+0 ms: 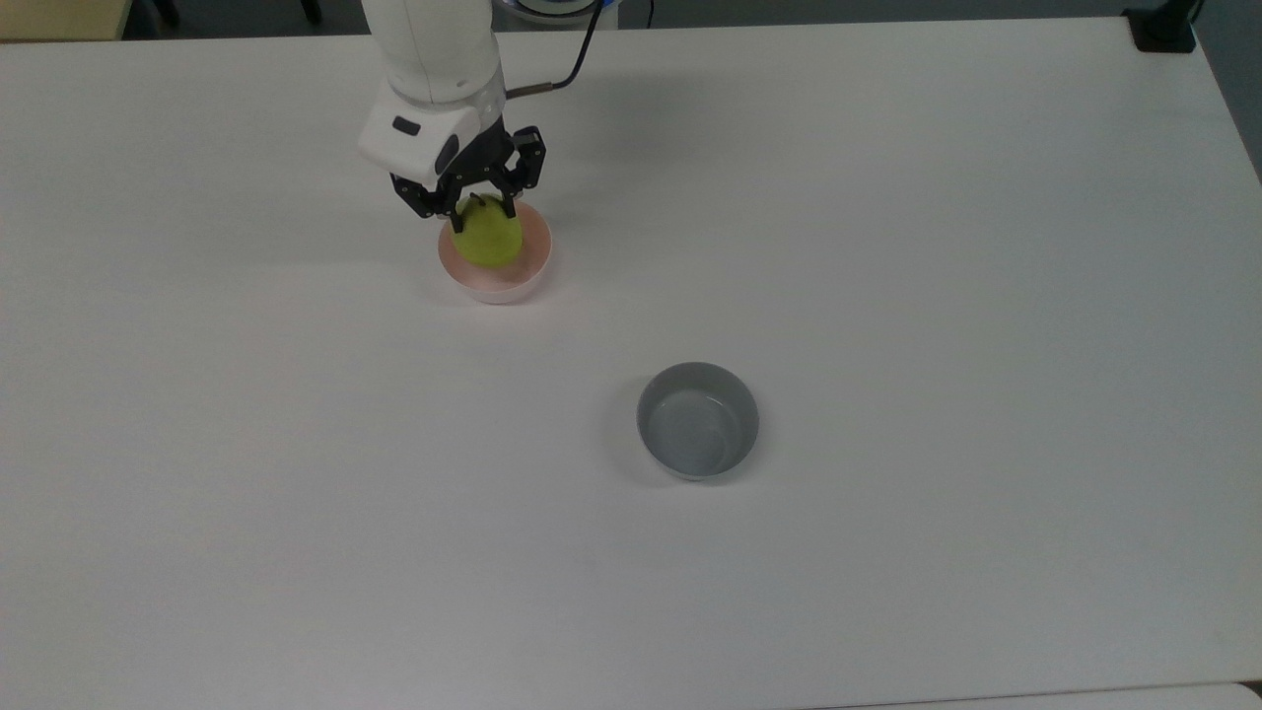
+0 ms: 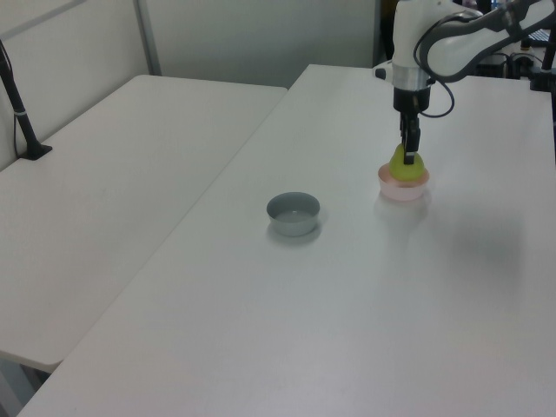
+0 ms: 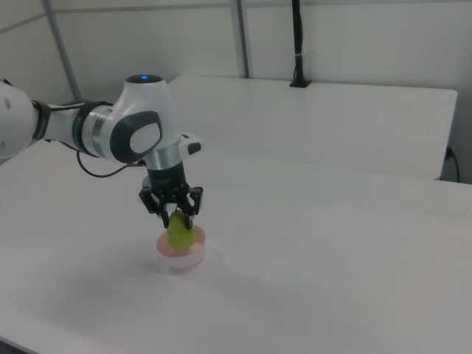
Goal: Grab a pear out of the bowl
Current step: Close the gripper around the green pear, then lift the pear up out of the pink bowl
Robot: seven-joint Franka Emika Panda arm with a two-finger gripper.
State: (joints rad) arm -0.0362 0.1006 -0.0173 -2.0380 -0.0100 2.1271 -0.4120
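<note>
End effector (image 1: 483,210) grips pear (image 1: 487,240) near its top above bowl (image 1: 527,274); we judge slippage possible.

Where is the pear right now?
The pear is pinched in the gripper, just above the pink bowl, in the top view's upper left, far from the grey bowl.

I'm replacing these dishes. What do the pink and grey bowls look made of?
The small round pale pink bowl looks like matte plastic or glazed ceramic: smooth, plain, little shine. The small round grey bowl looks glossy, with soft highlights inside; likewise plastic or ceramic. I can't tell which.
</note>
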